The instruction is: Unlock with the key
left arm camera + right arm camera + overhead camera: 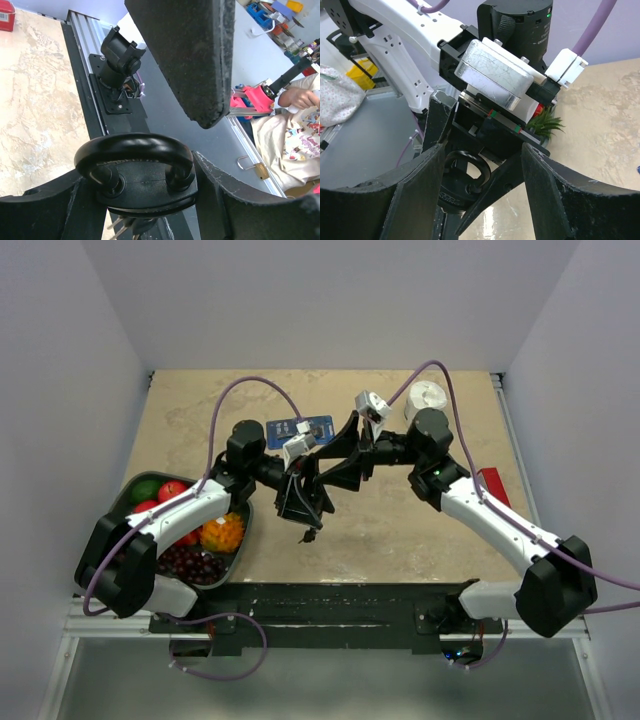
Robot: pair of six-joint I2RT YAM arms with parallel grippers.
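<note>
The black padlock (145, 182) is clamped between my left gripper's (147, 200) fingers, shackle (132, 150) towards the camera and both of its legs seated in the body. The key bunch (122, 227), silver blades with black heads, hangs below the padlock; in the top view it dangles under the left gripper (308, 533). My left gripper (300, 502) is held above the table's middle. My right gripper (342, 468) is open and faces it from the right. In the right wrist view its fingers (420, 180) straddle the padlock (460, 187) without touching it.
A dark tray (130, 498) of fruit stands at the left. A blue card package (300, 428), a white roll (428, 395) and a red box (493, 483) lie farther back and right. A small brass padlock (256, 169) lies off the table. A fruit's green leafy top shows in the tray.
</note>
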